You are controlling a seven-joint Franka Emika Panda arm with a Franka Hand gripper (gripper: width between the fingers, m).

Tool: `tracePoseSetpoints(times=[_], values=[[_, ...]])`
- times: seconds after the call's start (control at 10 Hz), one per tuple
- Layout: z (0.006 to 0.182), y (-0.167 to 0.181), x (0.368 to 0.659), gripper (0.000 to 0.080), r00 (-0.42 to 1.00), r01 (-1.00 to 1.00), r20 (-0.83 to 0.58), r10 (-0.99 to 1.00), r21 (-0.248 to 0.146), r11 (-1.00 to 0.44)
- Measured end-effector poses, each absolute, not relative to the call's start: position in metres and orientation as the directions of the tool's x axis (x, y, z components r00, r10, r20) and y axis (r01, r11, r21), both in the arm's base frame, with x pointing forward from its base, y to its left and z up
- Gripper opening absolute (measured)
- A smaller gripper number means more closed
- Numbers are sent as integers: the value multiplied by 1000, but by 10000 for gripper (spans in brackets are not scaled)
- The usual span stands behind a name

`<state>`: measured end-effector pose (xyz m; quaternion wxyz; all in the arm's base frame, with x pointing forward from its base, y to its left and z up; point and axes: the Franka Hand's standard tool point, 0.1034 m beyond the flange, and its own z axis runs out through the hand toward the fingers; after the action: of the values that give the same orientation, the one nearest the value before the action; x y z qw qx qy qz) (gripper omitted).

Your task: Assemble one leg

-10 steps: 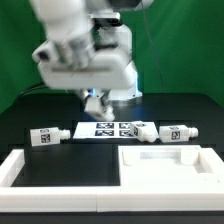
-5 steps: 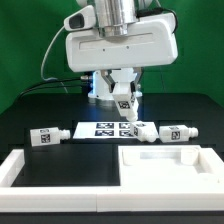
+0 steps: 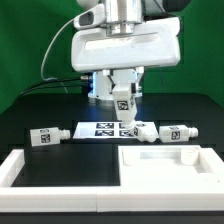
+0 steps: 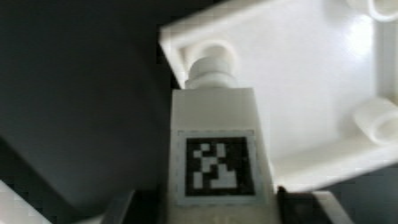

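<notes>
My gripper (image 3: pixel 123 99) is shut on a leg (image 3: pixel 123 97), a small white peg with a black-and-white tag, held upright high above the table in front of the marker board. In the wrist view the leg (image 4: pixel 214 140) sits between my dark fingers (image 4: pixel 299 205), its round tip pointing toward a corner of the large white tray-like piece (image 4: pixel 302 70). Three more legs lie on the black table: one on the exterior view's left (image 3: pixel 45 136), one by the board's end (image 3: pixel 145 131), one further right (image 3: pixel 176 133). The tray-like piece (image 3: pixel 200 160) lies at the front right.
The marker board (image 3: pixel 104 128) lies flat on the table below my gripper. A white bar frame (image 3: pixel 20 166) runs along the front left and front edge. A green backdrop stands behind the table.
The arm has swung round from a blurred, turned pose to square on. The tagged leg now shows in the gripper. In the last second it has risen a little and moved some way across.
</notes>
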<state>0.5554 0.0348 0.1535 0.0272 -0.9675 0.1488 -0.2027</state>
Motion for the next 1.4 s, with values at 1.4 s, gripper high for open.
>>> tracePoseSetpoints(times=[1.4], values=[[141, 103, 624, 287, 820, 31, 569, 64, 67, -997]])
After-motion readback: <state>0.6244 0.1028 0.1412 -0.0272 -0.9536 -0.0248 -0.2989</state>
